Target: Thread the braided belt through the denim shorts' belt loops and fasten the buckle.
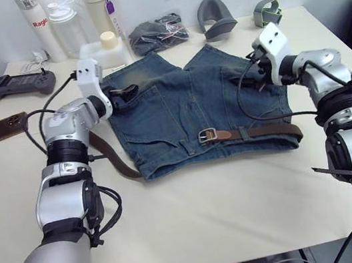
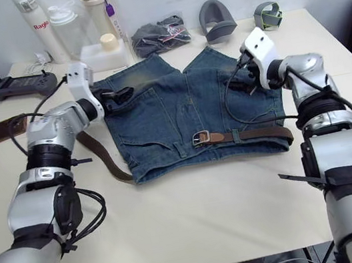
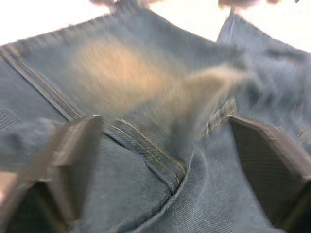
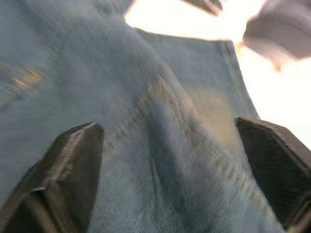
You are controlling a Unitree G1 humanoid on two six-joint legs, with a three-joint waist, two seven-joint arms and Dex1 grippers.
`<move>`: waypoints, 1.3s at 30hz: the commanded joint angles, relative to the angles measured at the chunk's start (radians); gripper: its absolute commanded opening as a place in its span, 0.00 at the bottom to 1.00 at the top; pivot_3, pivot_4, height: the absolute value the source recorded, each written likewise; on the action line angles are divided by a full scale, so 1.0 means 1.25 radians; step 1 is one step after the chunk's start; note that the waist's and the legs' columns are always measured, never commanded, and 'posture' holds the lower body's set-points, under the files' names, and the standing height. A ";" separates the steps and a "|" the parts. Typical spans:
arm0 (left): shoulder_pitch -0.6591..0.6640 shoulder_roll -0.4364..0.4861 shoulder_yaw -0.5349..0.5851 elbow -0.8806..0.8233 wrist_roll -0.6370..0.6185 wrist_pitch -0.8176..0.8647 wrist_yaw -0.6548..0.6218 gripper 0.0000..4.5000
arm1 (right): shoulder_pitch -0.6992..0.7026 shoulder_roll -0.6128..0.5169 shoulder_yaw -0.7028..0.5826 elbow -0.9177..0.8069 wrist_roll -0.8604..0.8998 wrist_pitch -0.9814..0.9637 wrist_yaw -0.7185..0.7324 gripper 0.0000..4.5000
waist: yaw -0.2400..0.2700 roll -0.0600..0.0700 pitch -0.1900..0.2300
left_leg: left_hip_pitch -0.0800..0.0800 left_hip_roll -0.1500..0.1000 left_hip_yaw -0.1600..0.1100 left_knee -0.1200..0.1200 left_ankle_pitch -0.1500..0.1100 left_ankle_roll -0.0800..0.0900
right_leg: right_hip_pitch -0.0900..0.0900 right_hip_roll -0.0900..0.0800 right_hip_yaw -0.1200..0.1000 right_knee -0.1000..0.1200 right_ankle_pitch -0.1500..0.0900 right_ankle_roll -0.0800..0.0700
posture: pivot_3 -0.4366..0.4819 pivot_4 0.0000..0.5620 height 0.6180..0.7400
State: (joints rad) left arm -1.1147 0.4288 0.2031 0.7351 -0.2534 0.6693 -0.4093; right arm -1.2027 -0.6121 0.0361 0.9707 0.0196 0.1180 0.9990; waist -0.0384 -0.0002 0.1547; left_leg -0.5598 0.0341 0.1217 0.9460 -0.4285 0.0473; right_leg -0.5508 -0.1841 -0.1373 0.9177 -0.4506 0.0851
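Left eye view: both grippers, left [image 3: 165,160] and right [image 4: 167,165], gape wide over the shorts [image 1: 178,104], belt [image 1: 267,130] unbuckled, bottles [image 1: 67,25] and grey cloth [image 1: 156,33] crowding behind.

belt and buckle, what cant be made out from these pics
- Whether the prong of the buckle sits in a hole: too small in both eye views.
- Which belt loops hold the braided belt: too small to tell against the denim shorts.
- Belt between the waistband and its loose end by the left arm: hidden under the shorts' edge.
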 commanded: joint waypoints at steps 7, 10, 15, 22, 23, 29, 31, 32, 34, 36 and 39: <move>0.143 -0.009 0.165 -0.508 0.043 0.490 0.353 0.99 | 0.187 -0.128 0.002 -0.718 0.350 0.596 0.294 1.00 | 0.014 -0.001 0.001 | 0.002 -0.003 -0.004 -0.011 0.008 -0.001 | 0.004 0.002 0.002 -0.010 0.003 0.003 | 0.48 0.27 0.25; 0.131 -0.085 0.212 -0.509 0.087 0.531 0.461 0.99 | 0.189 -0.122 0.005 -0.757 0.376 0.628 0.282 1.00 | 0.033 -0.003 0.002 | 0.013 -0.004 -0.005 -0.014 0.010 -0.001 | 0.015 0.001 0.000 -0.014 0.007 0.004 | 0.48 0.27 0.25; 0.120 -0.161 0.262 -0.456 0.138 0.493 0.579 0.99 | 0.189 -0.124 0.012 -0.768 0.384 0.629 0.263 1.00 | 0.042 -0.009 0.005 | 0.012 -0.005 -0.006 -0.014 0.010 -0.001 | 0.017 -0.001 -0.001 -0.020 0.012 0.007 | 0.48 0.27 0.25; 0.065 -0.204 0.265 -0.331 0.127 0.355 0.623 0.99 | 0.191 -0.145 -0.010 -0.784 0.415 0.641 0.250 1.00 | 0.051 -0.010 0.006 | 0.012 -0.006 -0.006 -0.016 0.011 -0.001 | 0.017 0.000 -0.002 -0.022 0.012 0.007 | 0.48 0.27 0.25; 0.060 -0.206 0.261 -0.322 0.127 0.348 0.627 0.99 | 0.192 -0.151 -0.012 -0.787 0.419 0.644 0.247 1.00 | 0.051 -0.011 0.006 | 0.012 -0.006 -0.006 -0.016 0.011 -0.001 | 0.017 0.000 -0.002 -0.022 0.012 0.007 | 0.48 0.27 0.25; 0.042 -0.205 0.255 -0.248 0.139 0.304 0.679 0.99 | 0.206 -0.166 -0.018 -0.796 0.433 0.645 0.227 1.00 | 0.051 -0.011 0.007 | 0.012 -0.006 -0.006 -0.016 0.011 -0.001 | 0.017 0.000 -0.002 -0.023 0.012 0.008 | 0.48 0.27 0.25; 0.029 -0.209 0.247 -0.213 0.144 0.288 0.699 0.99 | 0.210 -0.165 -0.022 -0.798 0.438 0.645 0.218 1.00 | 0.050 -0.011 0.007 | 0.012 -0.006 -0.006 -0.016 0.011 -0.001 | 0.017 -0.001 -0.002 -0.023 0.012 0.007 | 0.48 0.27 0.25; 0.022 -0.214 0.250 -0.196 0.144 0.282 0.713 0.99 | 0.212 -0.164 -0.023 -0.799 0.438 0.644 0.214 1.00 | 0.050 -0.011 0.007 | 0.012 -0.006 -0.006 -0.016 0.011 -0.001 | 0.017 -0.001 -0.002 -0.023 0.012 0.007 | 0.48 0.27 0.25; 0.011 -0.221 0.254 -0.169 0.144 0.271 0.737 0.87 | 0.216 -0.164 -0.022 -0.799 0.437 0.641 0.207 1.00 | 0.050 -0.011 0.007 | 0.012 -0.006 -0.006 -0.017 0.011 -0.001 | 0.017 0.000 -0.002 -0.023 0.012 0.007 | 0.48 0.27 0.25; 0.006 -0.229 0.255 -0.161 0.149 0.272 0.766 0.73 | 0.219 -0.163 -0.020 -0.795 0.436 0.637 0.200 1.00 | 0.051 -0.011 0.007 | 0.012 -0.006 -0.006 -0.017 0.011 -0.002 | 0.017 -0.001 -0.002 -0.023 0.012 0.007 | 0.48 0.27 0.25; 0.017 -0.237 0.266 -0.205 0.156 0.296 0.815 0.43 | 0.222 -0.167 -0.015 -0.788 0.434 0.634 0.199 1.00 | 0.053 -0.011 0.007 | 0.012 -0.006 -0.006 -0.017 0.011 -0.001 | 0.017 -0.001 -0.002 -0.023 0.012 0.008 | 0.48 0.27 0.25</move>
State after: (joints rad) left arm -1.0944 0.1479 0.5319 0.5099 -0.0641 1.0132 0.5778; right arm -0.9207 -0.8022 0.0376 0.0018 0.5511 0.9206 1.2487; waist 0.0282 -0.0146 0.1634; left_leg -0.5453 0.0265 0.1142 0.9250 -0.4147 0.0454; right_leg -0.5293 -0.1852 -0.1400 0.8887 -0.4349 0.0951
